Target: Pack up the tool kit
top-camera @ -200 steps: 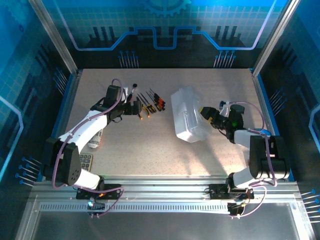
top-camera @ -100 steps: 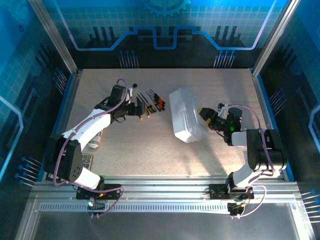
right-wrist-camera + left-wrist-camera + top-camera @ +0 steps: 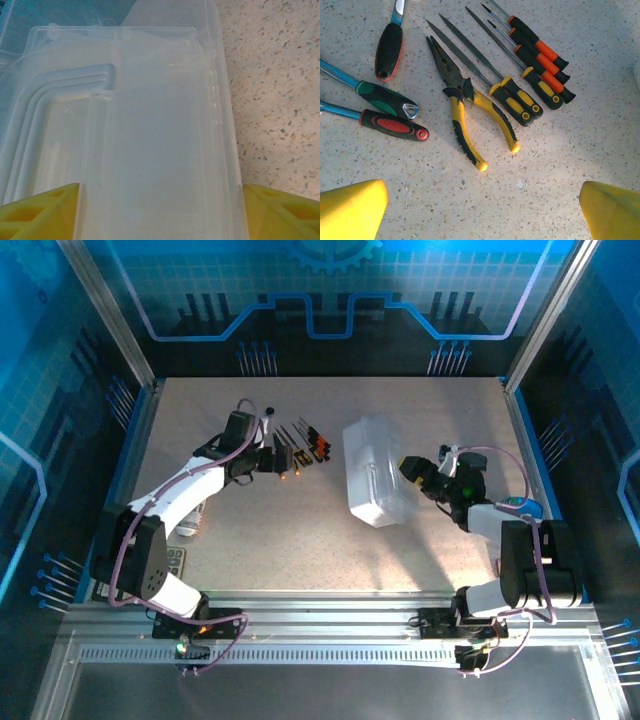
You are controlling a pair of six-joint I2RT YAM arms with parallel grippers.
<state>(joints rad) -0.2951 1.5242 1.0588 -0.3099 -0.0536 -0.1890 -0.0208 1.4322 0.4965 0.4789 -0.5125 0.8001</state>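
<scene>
Since a second ago the left gripper [image 3: 275, 455] has been carried a little closer to the row of tools, while the clear case [image 3: 375, 475] is found in nearly the same place, at the tip of the right gripper [image 3: 405, 468]. In the left wrist view, the left gripper [image 3: 480, 215] is seen spread wide, with its yellow fingertips [image 3: 350, 210] well apart and nothing but bare table [image 3: 545, 165] between them; nothing is touched by it. Just ahead of it the yellow-handled pliers [image 3: 470, 110] are laid flat, handles toward the gripper and slightly parted. Ahead and to its right, three yellow-and-black files [image 3: 520, 100] are laid side by side, and farther on three orange-and-black screwdrivers [image 3: 540, 55] are ranged beside them. Ahead and to its left, a green-handled tool [image 3: 385, 97], a red-and-black handled tool [image 3: 395, 125] and a black handle edged in red [image 3: 388, 45] are set apart from the pliers. In the right wrist view, the right gripper [image 3: 160, 210] is seen closed about the near end of the clear case [image 3: 160, 125]: one yellow finger [image 3: 40, 210] is pressed to each side wall, and the case is held between them. A moulded L-shaped ridge [image 3: 50, 100] is seen through the plastic, ahead and left of that gripper.
</scene>
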